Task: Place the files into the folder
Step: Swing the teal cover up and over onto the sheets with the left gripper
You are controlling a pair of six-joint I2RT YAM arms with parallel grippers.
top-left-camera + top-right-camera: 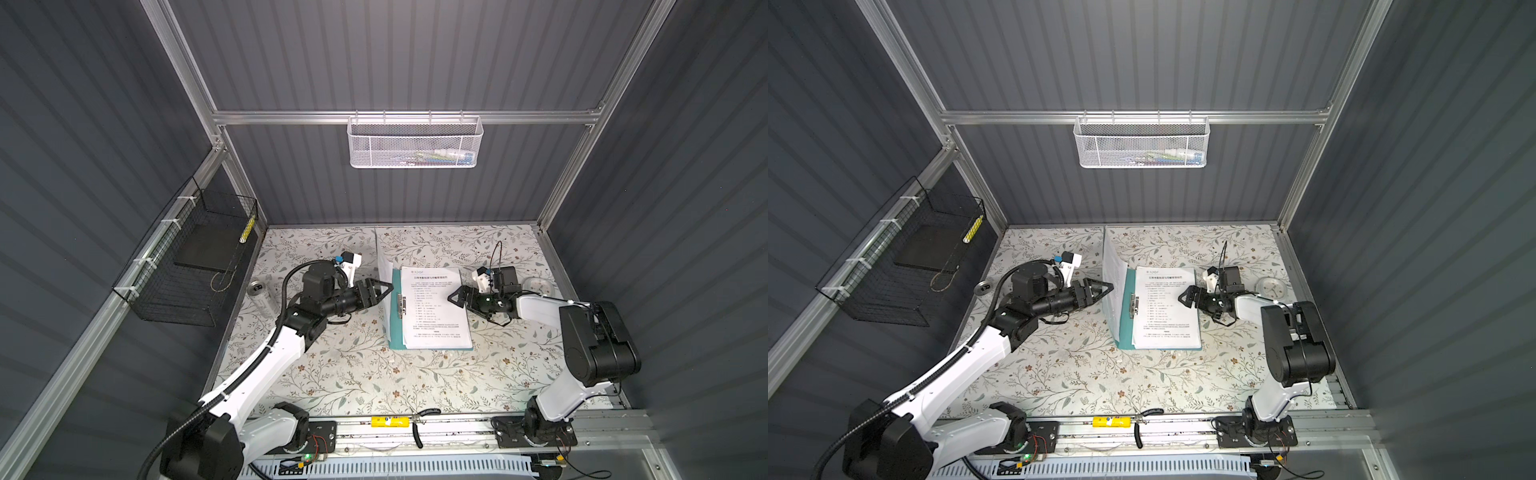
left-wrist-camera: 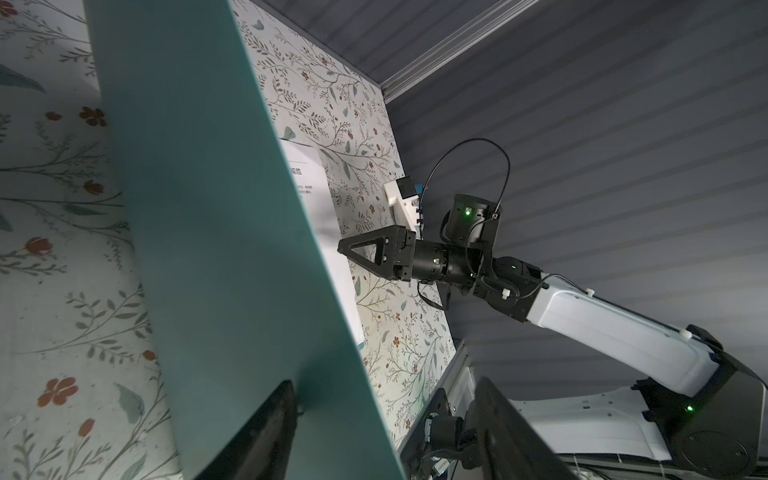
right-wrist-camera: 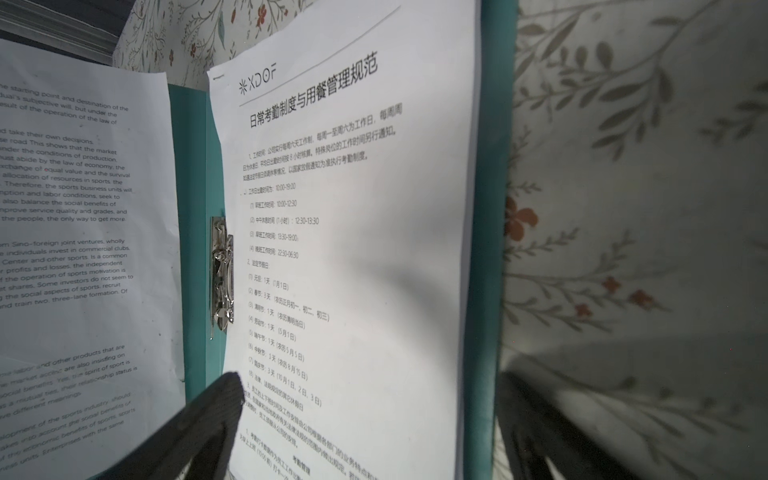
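Observation:
The teal folder (image 1: 397, 316) (image 1: 1126, 316) lies open on the table, its left cover (image 2: 216, 208) standing nearly upright. The files (image 1: 436, 307) (image 1: 1165, 307) (image 3: 353, 228), white printed sheets with a headed one on top, rest on the folder's flat half beside the metal clip (image 3: 222, 274). Another printed sheet (image 3: 83, 208) leans on the raised cover's inner face. My left gripper (image 1: 390, 286) (image 1: 1112, 286) (image 2: 386, 436) is open with the cover's edge between its jaws, against one finger (image 2: 257, 436). My right gripper (image 1: 449, 297) (image 1: 1180, 297) (image 3: 374, 436) hangs open over the files' right edge.
A drinks can (image 1: 262, 297) lies left of the left arm. A black wire basket (image 1: 195, 257) on the left wall holds a black slab. A white mesh basket (image 1: 415, 141) hangs on the back wall. A clear round dish (image 1: 538, 286) sits behind the right arm.

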